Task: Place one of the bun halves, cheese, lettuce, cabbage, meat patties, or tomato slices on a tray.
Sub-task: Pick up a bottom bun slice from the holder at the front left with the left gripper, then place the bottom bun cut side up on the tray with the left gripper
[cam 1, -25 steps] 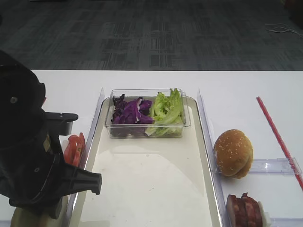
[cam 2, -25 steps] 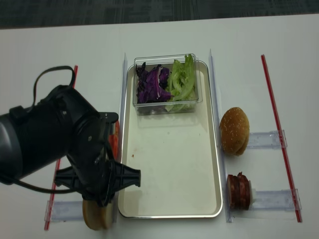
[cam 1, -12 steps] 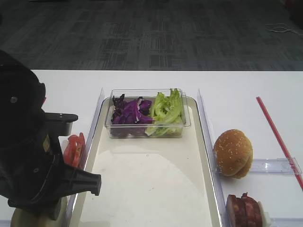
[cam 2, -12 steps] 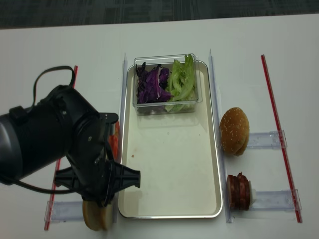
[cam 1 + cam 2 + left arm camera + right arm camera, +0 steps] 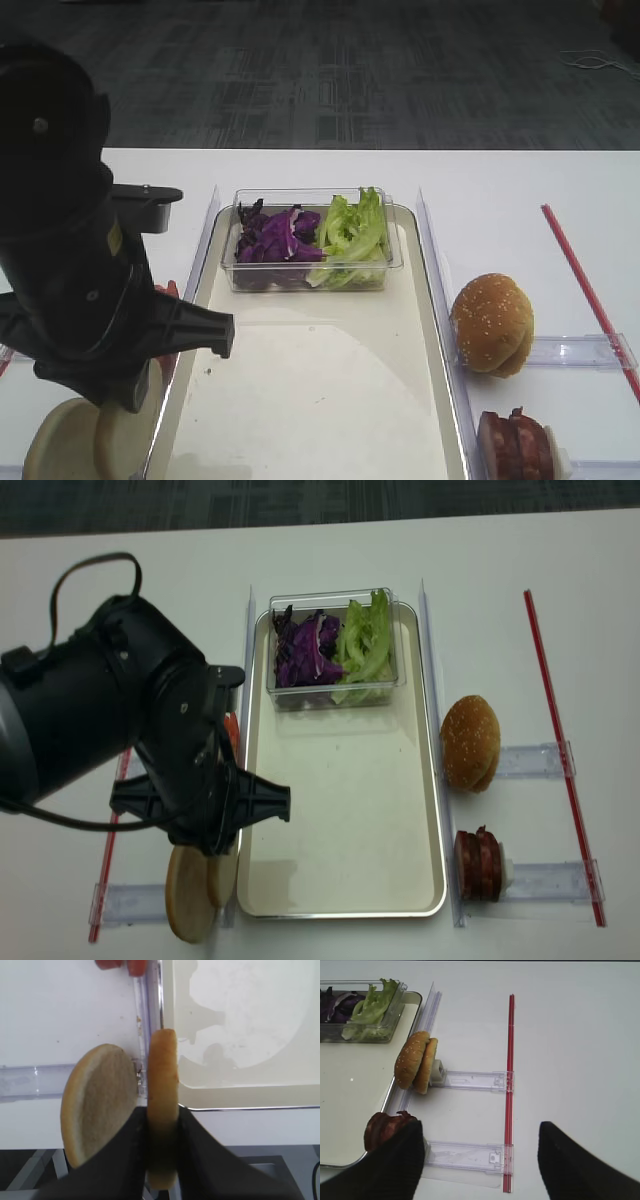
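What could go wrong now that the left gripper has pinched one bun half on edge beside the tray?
The left gripper holds one bun half only by its upper edge, so it might slip or tear. The other bun half leans right beside it and might get knocked over. The tray rim is close, so the bun could catch on it.

1. Two bun halves [image 5: 190, 905], near left.
2. One sesame bun [image 5: 470, 742], right.
3. One stack of patties [image 5: 479, 864], near right; count unclear.
4. One tray [image 5: 345, 810].
5. One clear box [image 5: 332, 648], far, with one cabbage [image 5: 305, 650] clump and one lettuce [image 5: 364, 645] bunch.
6. Two red strips [image 5: 562, 750].
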You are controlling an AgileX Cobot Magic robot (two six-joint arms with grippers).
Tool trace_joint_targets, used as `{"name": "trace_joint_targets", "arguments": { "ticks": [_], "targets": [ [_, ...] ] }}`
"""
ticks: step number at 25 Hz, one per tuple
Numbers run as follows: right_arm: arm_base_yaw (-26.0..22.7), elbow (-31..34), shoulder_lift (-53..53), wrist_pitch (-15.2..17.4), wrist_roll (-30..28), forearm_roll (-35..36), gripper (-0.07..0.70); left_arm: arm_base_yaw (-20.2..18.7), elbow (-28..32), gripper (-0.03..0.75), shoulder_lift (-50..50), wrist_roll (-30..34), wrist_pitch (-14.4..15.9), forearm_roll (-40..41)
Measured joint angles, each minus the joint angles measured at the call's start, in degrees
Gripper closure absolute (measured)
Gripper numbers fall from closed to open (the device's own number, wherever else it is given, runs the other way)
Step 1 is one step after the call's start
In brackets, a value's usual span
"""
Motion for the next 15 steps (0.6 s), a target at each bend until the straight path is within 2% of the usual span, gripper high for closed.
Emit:
{"name": "trace_joint_targets", "arguments": {
  "ticks": [6,12,15],
  "targets": [
    [0.00,0.00,0.00,0.00,0.00,0.00,0.155,0.00,-4.13,0.568,0.00,1.54,2.17,-0.24],
    [0.00,0.00,0.00,0.00,0.00,0.00,0.157,0.00,-5.06,0.568,0.00,2.56,2.19,-0.28],
    [0.00,0.00,0.00,0.00,0.00,0.00,0.157,0.00,-5.06,0.568,0.00,2.95,0.96,-0.28]
  ]
}}
